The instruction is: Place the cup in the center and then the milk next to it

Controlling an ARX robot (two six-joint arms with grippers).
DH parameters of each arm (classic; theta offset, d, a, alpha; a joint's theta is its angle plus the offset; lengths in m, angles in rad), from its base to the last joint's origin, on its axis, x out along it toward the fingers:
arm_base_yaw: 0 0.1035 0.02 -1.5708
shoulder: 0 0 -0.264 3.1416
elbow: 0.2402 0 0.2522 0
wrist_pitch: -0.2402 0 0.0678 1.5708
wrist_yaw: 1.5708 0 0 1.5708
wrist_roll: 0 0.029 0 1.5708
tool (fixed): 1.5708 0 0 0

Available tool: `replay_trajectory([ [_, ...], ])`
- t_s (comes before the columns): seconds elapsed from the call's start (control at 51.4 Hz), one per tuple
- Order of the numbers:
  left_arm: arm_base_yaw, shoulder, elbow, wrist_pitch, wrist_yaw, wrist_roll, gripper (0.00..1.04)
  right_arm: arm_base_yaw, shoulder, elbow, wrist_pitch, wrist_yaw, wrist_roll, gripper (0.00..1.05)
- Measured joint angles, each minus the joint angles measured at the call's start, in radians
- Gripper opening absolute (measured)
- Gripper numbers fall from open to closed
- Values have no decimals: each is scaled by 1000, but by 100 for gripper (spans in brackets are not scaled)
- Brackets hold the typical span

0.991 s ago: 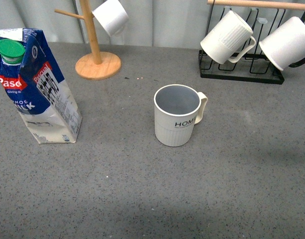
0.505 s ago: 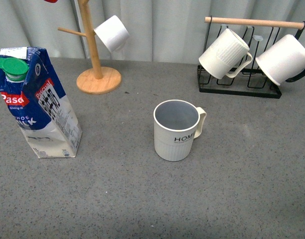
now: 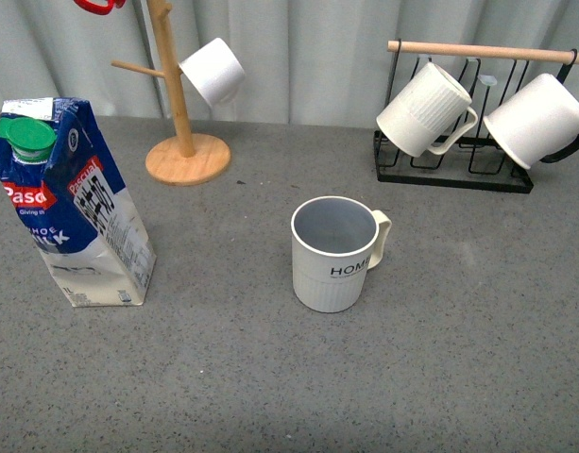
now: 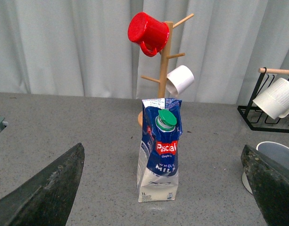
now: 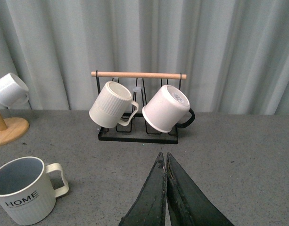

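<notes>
Now the blue-cream milk carton (image 3: 72, 203) stands well left of the off-white ribbed "HOME" cup (image 3: 333, 255). Left pincer (image 4: 162, 148) is apart, right pincer (image 5: 164, 155) together.

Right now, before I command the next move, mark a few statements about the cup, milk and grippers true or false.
The cup stands upright near the middle of the table. True.
The milk touches the cup. False: it stands well apart, toward the left arm's side.
The left gripper grips the milk. False: it is open, with the milk ahead of it, untouched.
The right gripper is shut and empty. True.
</notes>
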Motion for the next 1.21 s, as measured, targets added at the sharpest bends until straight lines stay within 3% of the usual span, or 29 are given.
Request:
replay_trajectory([
  [0.972,0,0,0,0,0,0,98,0,-448,-2,-430,0,0,1],
  [1.089,0,0,0,0,0,0,98,0,-574,-1,-591,-3,0,1],
  [1.205,0,0,0,0,0,0,98,0,-616,-1,-605,-3,0,1],
])
